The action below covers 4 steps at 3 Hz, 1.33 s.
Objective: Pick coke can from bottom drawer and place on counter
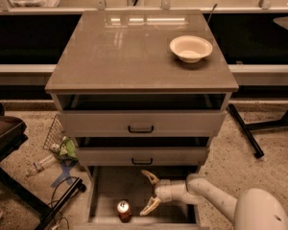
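Note:
The coke can [124,211], small and red with a silver top, stands upright on the floor of the open bottom drawer [105,188], near its front left. My gripper [148,191] is inside the drawer, just right of the can and a little behind it, with its two cream fingers spread wide open and nothing between them. The lower fingertip [145,210] is close to the can but apart from it. The white arm reaches in from the lower right. The counter [129,51] is the glossy grey-brown top of the cabinet.
A cream bowl [191,48] sits on the counter at the back right. Two drawers with black handles [140,129] are above the bottom drawer. A wire basket, a clear plastic bottle [41,164] and litter lie on the floor to the left, beside a dark chair.

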{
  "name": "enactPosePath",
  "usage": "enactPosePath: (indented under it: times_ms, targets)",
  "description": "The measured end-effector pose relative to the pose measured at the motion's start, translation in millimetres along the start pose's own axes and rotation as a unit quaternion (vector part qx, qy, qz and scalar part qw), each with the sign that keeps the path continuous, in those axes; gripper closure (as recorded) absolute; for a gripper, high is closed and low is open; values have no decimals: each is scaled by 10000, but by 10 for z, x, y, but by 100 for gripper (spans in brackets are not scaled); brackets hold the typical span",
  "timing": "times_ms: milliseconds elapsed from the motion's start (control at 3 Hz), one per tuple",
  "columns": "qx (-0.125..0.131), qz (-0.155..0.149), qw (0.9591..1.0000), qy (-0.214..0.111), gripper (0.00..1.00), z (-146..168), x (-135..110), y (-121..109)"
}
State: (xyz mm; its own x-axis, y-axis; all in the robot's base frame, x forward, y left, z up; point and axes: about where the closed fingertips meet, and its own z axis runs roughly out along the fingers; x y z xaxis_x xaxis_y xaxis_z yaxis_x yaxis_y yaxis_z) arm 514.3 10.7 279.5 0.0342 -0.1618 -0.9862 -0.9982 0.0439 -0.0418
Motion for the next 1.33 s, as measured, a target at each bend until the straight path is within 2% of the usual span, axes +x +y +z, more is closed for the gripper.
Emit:
enactPosePath:
  times_ms: [333, 667, 1000, 1333]
  targets:
    - [-210, -128, 9996, -111, 0, 265, 280, -25]
    - [-473, -186, 9984, -237, 0, 431, 431, 66]
    - [-806, -131, 9963, -280, 0, 702, 627, 194]
    - [-955, -103, 9950, -285, 0, 836, 701, 249]
